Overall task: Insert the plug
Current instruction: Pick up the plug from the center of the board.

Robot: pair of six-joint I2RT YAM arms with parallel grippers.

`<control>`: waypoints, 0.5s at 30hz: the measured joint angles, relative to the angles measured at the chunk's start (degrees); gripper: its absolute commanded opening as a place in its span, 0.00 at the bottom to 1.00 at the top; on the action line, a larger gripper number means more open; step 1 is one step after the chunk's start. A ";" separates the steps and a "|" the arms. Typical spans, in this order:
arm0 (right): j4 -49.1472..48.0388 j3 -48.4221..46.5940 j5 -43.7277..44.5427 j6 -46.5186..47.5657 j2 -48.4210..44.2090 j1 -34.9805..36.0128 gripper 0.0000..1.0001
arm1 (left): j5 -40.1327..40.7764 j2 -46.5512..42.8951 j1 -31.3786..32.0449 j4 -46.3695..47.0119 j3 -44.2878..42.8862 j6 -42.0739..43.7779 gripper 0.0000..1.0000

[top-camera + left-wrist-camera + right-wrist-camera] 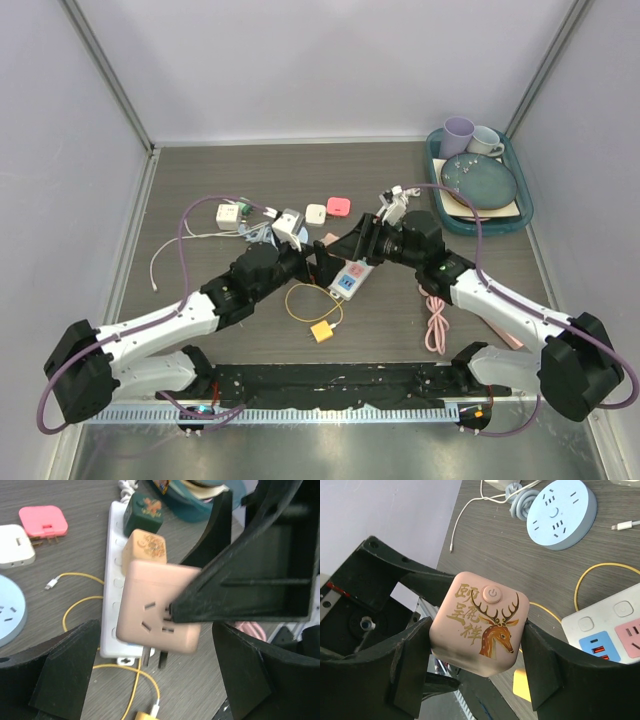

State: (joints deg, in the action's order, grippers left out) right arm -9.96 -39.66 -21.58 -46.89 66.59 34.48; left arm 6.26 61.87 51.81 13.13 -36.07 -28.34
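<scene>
The plug is a pink cube [480, 622] with a gold deer and a power button on one face. My right gripper [475, 647] is shut on it, one finger on each side, holding it off the table. In the left wrist view the pink cube [159, 607] hangs over the near end of the white power strip [111, 580], its prongs [152, 657] pointing down just past that end. My left gripper [157, 675] stands open around the cube without touching it. From above, both grippers meet over the strip [352, 277].
A green cube [144, 514] and a peach cube [145, 547] sit plugged in the strip. A yellow cable [305, 300] with a yellow charger [322, 331] lies in front. A round blue socket [560, 512], small adapters [339, 206] and a dish tray [525, 215] lie behind.
</scene>
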 measured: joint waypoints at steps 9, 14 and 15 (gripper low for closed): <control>-3.45 2.10 -0.59 -1.49 -0.81 0.07 0.16 | -5.97 3.50 -1.62 4.11 -0.46 -3.15 0.54; -2.16 2.36 -0.33 -1.53 -2.58 0.04 0.60 | -7.80 3.13 -1.84 4.61 -0.46 -1.29 0.10; -1.33 2.21 -0.24 -1.38 -3.06 0.13 0.65 | -8.13 2.78 -1.81 4.52 -0.46 -0.22 0.05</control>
State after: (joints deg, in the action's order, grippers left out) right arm -11.29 -37.45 -21.82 -48.27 63.53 34.61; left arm -1.87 64.64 50.00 17.65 -36.53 -28.56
